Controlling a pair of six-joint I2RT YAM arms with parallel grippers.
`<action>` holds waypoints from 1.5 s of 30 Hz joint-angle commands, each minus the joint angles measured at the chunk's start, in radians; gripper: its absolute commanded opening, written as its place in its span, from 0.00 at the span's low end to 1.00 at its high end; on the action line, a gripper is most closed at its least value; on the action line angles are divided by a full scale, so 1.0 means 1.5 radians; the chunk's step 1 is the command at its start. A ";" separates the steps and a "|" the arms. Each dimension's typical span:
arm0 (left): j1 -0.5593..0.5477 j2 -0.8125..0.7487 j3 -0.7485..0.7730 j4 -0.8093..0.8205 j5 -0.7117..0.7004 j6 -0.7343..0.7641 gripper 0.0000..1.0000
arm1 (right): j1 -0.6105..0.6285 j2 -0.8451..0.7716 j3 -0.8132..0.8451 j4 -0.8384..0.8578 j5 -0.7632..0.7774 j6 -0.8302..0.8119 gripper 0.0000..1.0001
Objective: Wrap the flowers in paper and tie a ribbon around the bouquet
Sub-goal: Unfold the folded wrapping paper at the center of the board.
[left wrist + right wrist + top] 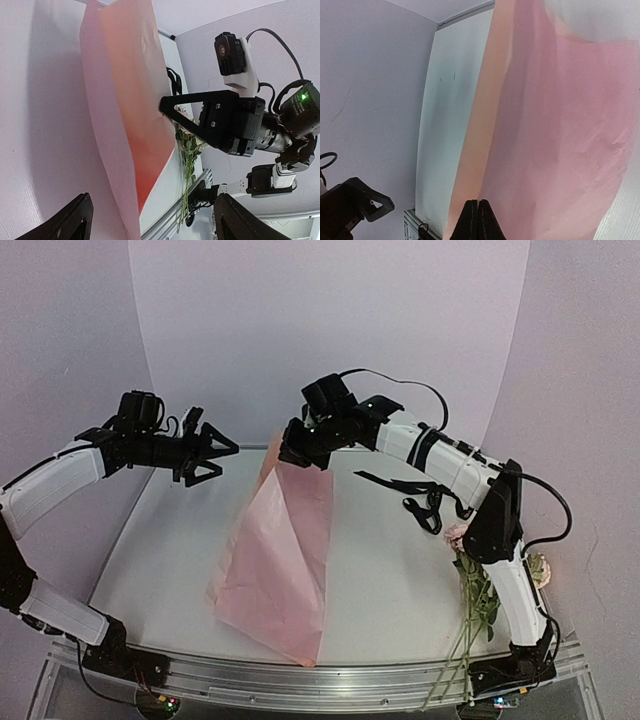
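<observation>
Closed right fingers (pixel 471 222) pinch paper (pixel 285 550), seemingly corner; left fingers (pixel 75 222) apart.

White desk (pixel 390 570) in soft, even light.
Curved lilac-tinted walls (pixel 330 330) rise behind it; a metal rail (pixel 300 678) edges its near side.

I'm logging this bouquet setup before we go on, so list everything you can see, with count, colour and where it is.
paper: one sheet, light pink, hanging from the right gripper down to the table's middle
ribbon: one, black, lying loose on the table to the right of the paper
flowers: one bunch, pale pink and cream with green stems, lying at the table's right edge by the right arm
table: one, white, under everything
left gripper: one, black, open, in the air left of the paper, holding nothing
right gripper: one, black, shut on the paper's top corner
</observation>
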 commanded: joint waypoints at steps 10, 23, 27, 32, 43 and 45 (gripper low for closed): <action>0.002 0.103 -0.028 -0.024 -0.066 0.068 0.84 | -0.071 -0.168 -0.188 0.077 -0.154 -0.042 0.00; -0.010 0.171 -0.051 -0.004 -0.073 0.064 0.78 | -0.159 -0.482 -0.633 0.070 -0.211 -0.168 0.00; -0.055 0.210 -0.032 0.008 -0.076 0.056 0.74 | -0.175 -0.560 -0.750 0.037 -0.172 -0.191 0.00; -0.098 0.275 -0.009 0.062 -0.065 0.006 0.66 | -0.187 -0.619 -0.851 -0.035 -0.062 -0.202 0.00; -0.181 0.369 0.003 0.116 -0.069 -0.062 0.55 | -0.189 -0.638 -0.829 -0.147 0.161 -0.197 0.00; -0.181 0.370 -0.027 0.124 -0.088 -0.077 0.55 | -0.189 -0.641 -0.810 -0.156 0.182 -0.199 0.00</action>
